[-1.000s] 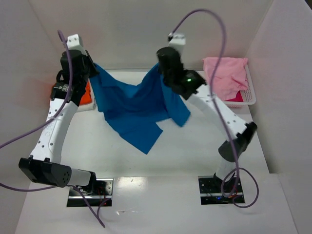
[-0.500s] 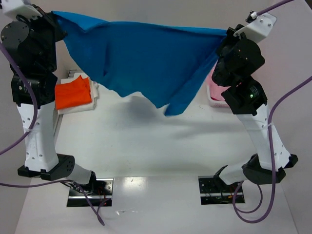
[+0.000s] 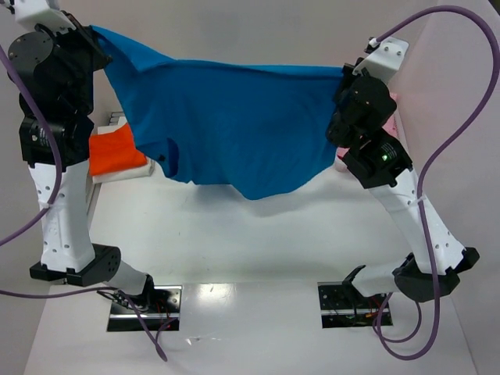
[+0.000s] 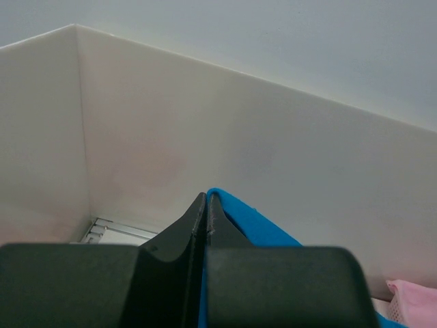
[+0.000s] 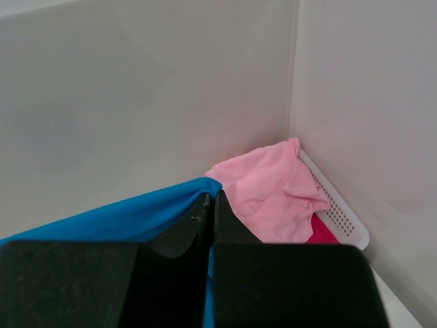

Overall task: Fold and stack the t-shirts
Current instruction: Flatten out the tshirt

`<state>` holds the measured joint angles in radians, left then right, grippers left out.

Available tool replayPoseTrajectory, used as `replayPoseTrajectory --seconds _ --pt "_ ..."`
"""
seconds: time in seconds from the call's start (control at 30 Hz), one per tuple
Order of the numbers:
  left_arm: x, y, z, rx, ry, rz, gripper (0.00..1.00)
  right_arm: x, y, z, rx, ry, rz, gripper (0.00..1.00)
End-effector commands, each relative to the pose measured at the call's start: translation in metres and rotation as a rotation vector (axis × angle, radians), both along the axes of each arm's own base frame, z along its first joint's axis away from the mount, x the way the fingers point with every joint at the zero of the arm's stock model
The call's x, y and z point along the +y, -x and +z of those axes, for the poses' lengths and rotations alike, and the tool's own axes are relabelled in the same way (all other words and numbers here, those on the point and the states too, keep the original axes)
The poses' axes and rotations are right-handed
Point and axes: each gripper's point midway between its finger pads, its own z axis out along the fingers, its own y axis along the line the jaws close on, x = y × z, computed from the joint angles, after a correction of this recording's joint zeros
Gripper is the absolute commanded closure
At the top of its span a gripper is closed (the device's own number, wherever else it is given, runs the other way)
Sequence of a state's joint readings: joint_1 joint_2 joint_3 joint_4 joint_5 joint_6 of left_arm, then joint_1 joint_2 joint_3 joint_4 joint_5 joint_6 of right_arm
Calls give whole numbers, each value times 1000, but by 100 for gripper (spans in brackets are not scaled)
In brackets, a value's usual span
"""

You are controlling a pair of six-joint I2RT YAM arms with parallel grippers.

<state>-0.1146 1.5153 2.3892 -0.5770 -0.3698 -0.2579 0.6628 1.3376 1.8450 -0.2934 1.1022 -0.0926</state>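
A large blue t-shirt (image 3: 234, 125) hangs stretched in the air between both raised arms, its lower edge sagging above the table. My left gripper (image 3: 92, 33) is shut on its left top corner (image 4: 235, 215), and my right gripper (image 3: 349, 74) is shut on its right top corner (image 5: 164, 208). A folded orange t-shirt (image 3: 113, 150) lies on a white pile at the left edge of the table. The pink t-shirt (image 5: 273, 188) is heaped in the white basket (image 5: 341, 215) at the back right, mostly hidden behind the right arm in the top view.
White walls enclose the table (image 3: 258, 242) on the left, back and right. A dark red cloth (image 5: 321, 232) lies under the pink one in the basket. The two arm bases (image 3: 144, 301) (image 3: 351, 301) sit at the near edge.
Both arms rose and spread apart, lifting the blue t-shirt off the table and stretching it wide. In the last half second its hanging lower part swung and spread flatter.
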Motion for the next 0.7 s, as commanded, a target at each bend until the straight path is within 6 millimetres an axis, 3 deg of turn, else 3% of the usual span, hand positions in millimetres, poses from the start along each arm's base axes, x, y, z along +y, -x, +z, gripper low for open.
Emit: replayPoseTrajectory --seconds 0.0,0.03,0.23,0.33,0.4,0.53,0.6,0.67 --pt "13 29 27 -86 -43 52 100 0 -11 -3 -18 -44 -29 100" --pt "17 30 27 -84 -45 73 100 3 -21 -9 -1 -40 -38 100" --pt "29 55 52 -150 -45 130 100 35 -70 7 -27 -80 81 100" --pt "27 55 59 -172 -45 121 100 47 -102 -2 -4 -97 143 100" --pt "18 43 61 -173 -62 74 100 53 -118 -10 1 -121 190 100" --pt "7 22 58 -162 -93 25 100 37 -140 -13 -18 -152 213 100" --pt "1 10 54 -141 -118 -2 100 1 -156 -8 -49 -205 216 100" --pt "-10 1 49 -125 -138 -57 100 -21 -162 -2 -73 -240 245 100"
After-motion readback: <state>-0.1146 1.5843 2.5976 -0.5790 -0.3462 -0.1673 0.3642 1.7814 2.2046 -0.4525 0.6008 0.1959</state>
